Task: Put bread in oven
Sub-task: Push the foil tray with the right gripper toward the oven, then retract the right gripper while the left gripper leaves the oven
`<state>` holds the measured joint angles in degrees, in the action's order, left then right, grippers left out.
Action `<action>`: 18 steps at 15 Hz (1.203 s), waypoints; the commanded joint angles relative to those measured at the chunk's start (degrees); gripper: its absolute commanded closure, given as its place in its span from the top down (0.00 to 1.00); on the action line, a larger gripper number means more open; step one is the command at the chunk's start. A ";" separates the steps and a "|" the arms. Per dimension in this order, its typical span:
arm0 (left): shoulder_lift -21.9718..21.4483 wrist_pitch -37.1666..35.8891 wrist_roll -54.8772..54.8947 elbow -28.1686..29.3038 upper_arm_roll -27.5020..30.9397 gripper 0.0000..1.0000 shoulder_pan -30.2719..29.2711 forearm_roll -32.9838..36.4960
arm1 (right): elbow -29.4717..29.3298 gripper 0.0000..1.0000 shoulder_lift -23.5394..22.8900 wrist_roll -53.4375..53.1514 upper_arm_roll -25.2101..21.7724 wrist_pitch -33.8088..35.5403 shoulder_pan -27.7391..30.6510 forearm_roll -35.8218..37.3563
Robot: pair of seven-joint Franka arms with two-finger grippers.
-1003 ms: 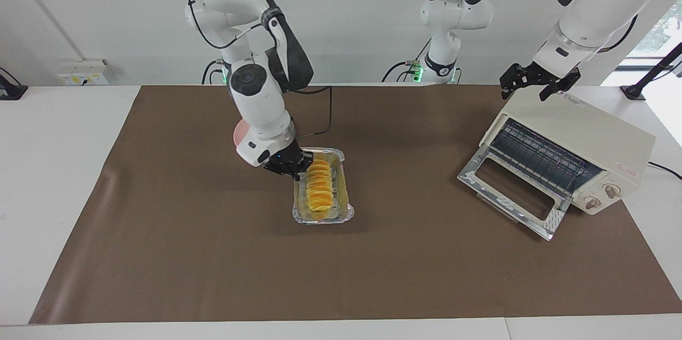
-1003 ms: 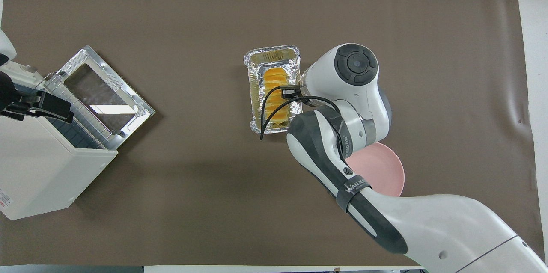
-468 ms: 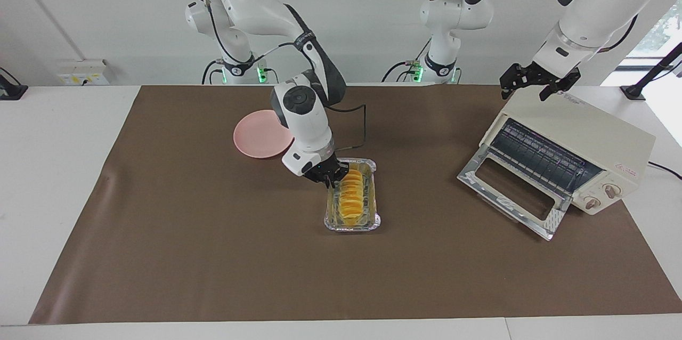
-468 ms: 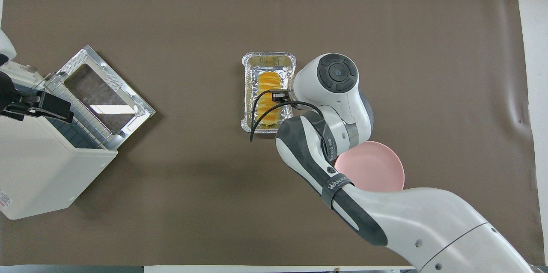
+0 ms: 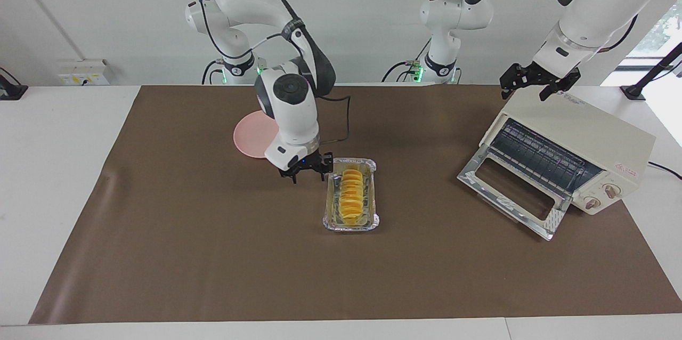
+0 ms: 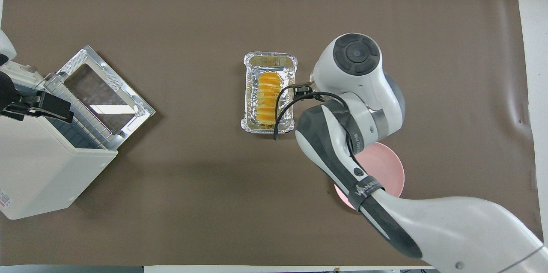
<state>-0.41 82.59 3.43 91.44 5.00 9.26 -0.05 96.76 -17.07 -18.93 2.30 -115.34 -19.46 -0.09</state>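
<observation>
Tabletop: bread (image 5: 351,195) beside right hand (image 5: 308,170)

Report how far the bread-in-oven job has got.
Done: the oven door is down, and the bread lies in the foil tray at mid-table. In hand: nothing; the right gripper hangs open beside the tray's robot-side end, clear of it, and the left gripper waits open over the oven's top. Left: carrying the bread into the oven.

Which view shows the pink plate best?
The facing view: most of the pink plate shows beside the right arm, nearer the robots than the foil tray. In the overhead view the right arm crosses over it, leaving only part of its rim and face visible.
</observation>
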 commanded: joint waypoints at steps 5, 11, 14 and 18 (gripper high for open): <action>-1.70 1.25 0.26 1.90 0.10 1.00 -0.12 -0.74 | 1.76 1.00 14.86 11.53 0.69 12.93 14.70 0.88; -1.78 0.30 0.26 1.90 0.10 1.00 -0.20 -0.74 | 1.85 1.00 19.53 14.89 0.60 22.61 22.61 0.79; -2.58 -2.17 -0.18 1.98 -0.34 1.00 0.67 -0.74 | 3.08 1.00 20.15 14.80 0.69 22.61 24.21 0.88; -2.40 -0.51 -7.00 1.90 -2.01 1.00 7.24 -0.83 | 3.08 1.00 20.24 14.97 0.69 23.49 24.30 0.79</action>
<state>-1.22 81.04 1.71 91.46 3.16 11.69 -0.34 98.54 1.79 -5.04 2.29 -92.09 4.12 -0.02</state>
